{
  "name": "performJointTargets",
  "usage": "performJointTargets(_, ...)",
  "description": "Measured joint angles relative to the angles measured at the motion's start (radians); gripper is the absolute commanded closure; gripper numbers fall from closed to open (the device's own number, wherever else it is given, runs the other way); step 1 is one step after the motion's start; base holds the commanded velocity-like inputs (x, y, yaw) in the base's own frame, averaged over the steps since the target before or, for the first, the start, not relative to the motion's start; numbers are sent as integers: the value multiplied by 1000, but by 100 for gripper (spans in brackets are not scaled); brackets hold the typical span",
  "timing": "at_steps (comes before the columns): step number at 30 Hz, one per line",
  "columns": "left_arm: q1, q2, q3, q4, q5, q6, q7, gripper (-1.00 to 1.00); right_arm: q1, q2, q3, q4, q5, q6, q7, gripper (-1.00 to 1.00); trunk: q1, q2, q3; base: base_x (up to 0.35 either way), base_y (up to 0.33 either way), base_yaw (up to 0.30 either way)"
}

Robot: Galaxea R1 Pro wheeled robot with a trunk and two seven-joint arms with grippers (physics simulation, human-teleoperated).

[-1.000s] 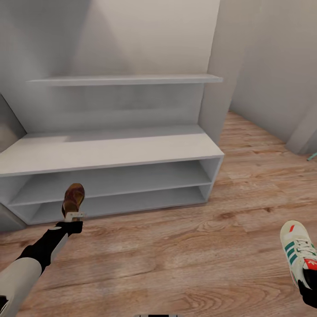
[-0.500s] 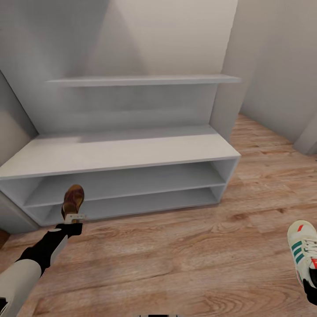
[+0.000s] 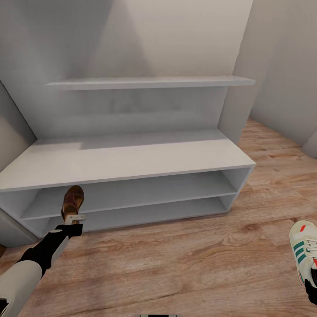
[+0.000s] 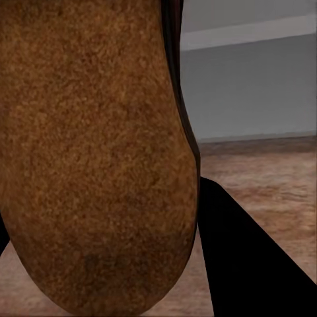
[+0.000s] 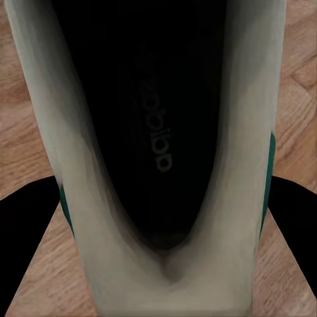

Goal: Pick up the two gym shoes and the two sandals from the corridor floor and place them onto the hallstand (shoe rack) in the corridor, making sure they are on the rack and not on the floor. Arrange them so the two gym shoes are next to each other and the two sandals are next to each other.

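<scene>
Your view has swung left; the hallstand (image 3: 132, 160) sits more central. Left gripper (image 3: 74, 217) clamps a sandal (image 3: 72, 200) (7 o'clock), right gripper (image 3: 313, 286) a gym shoe (image 3: 304, 246).

Left arm (image 3: 31, 264), lower left of the head frame: pale grey-white forearm shell, then a matte black wrist section, topped by a small light grey bracket at the left pincer (image 3: 74, 217). Right pincer (image 3: 311, 291), lower right corner: just a black housing edge showing. Wrist frames: flat black fingers (image 4: 254, 264), wedge-shaped, no markings or screws visible.
</scene>
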Motion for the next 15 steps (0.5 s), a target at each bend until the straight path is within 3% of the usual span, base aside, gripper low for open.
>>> performJointTargets(10,3,-2,-2,1,3,-1,0,100,0,0,0,0,0,1,0,100,0,0,0,8,2,0)
performJointTargets(15,2,-2,3,2,2,1,0,100,0,0,0,0,0,1,0,100,19,-35,-19,0,0,0)
